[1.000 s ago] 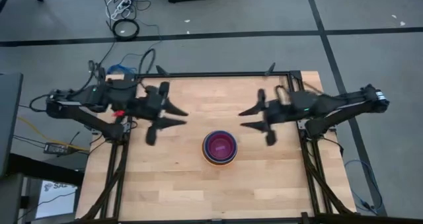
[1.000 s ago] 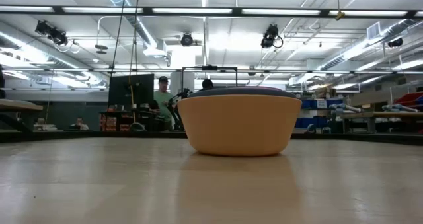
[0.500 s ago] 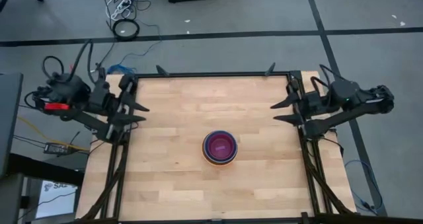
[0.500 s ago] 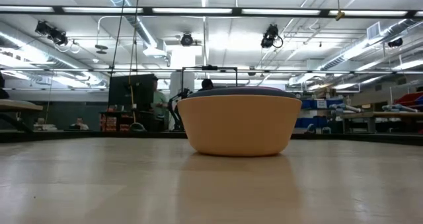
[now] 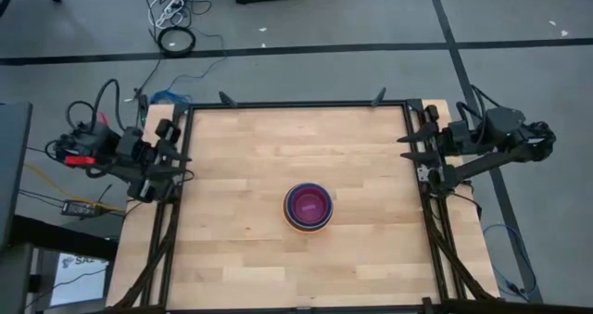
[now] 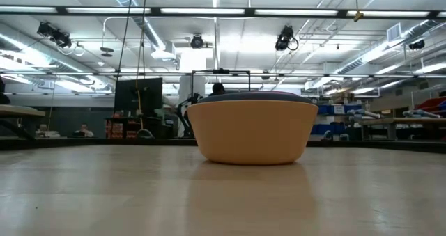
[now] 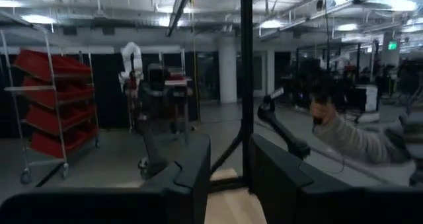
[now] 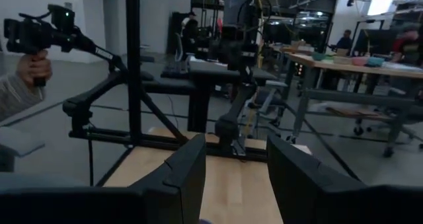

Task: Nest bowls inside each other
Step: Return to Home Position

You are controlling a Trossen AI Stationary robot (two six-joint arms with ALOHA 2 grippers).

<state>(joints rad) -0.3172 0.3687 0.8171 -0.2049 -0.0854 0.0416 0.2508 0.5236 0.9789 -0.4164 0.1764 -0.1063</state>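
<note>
Neatly nested, the bowls [image 5: 309, 207] sit as one stack near the middle of the worktop [image 5: 241, 258], purple innermost. At its left edge the left gripper [image 5: 181, 161] hangs tucked on its folded arm, and the right gripper [image 5: 406, 149] mirrors it at the right edge, both with jaws parted.

1. The desk [image 5: 241, 166] has a pale wooden top made of narrow planks, with a black frame [image 5: 296, 104] running along its far edge and both sides.
2. Only one thing lies on it: a nested stack of bowls [image 5: 320, 223], about at the middle of the top.
3. From above, the purple bowl [image 5: 309, 201] sits innermost, with a blue rim and then an orange rim around it.
4. In the low view, the outermost orange bowl [image 6: 251, 131] stands upright with its base on the wood.
</note>
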